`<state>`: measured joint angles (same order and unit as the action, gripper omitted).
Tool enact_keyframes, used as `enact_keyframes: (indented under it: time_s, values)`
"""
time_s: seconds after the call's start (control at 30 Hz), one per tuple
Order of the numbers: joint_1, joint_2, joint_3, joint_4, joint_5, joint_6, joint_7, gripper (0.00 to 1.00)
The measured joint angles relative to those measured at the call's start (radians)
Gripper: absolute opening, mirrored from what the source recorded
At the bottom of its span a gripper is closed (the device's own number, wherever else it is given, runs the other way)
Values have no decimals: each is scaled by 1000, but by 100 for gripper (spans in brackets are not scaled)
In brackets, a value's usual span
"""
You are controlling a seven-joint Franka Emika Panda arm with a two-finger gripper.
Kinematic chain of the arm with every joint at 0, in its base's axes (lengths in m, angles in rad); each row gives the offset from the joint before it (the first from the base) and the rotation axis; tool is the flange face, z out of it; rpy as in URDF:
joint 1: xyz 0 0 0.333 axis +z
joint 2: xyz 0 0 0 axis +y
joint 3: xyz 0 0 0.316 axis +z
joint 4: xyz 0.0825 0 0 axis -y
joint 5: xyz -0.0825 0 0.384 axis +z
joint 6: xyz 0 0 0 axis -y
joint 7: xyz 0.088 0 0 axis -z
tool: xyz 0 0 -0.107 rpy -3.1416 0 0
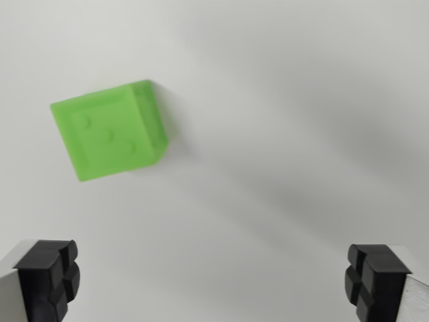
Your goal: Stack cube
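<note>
A translucent green cube (109, 131) lies on the white surface in the upper left of the wrist view, turned at an angle, with three small dimples showing on its top face. My gripper (213, 280) hangs above the surface, open, with its two black fingertips (48, 278) at the bottom corners of the view. Nothing is between them. The cube sits ahead of the fingers and toward the wrist view's left, apart from them.
A plain white tabletop (301, 134) fills the view, with soft grey shadows across the right side. No other object shows.
</note>
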<state>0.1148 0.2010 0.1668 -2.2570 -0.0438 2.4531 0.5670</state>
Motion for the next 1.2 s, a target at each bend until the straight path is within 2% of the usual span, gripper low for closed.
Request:
enact_keyframes:
  time_s: [0.2,0.37,0.7,0.8,0.97,1.2]
  values:
    - [23,28,13,-9,-15,35,-20,100]
    - [46,59,24,-13,-34,67,-35,100]
    - [89,117,39,-13,-70,119,-58,100]
    - [96,142,36,-12,-81,145,-56,100]
    - [102,203,20,-6,-103,195,-46,100]
    - [117,263,2,6,-124,245,-31,100]
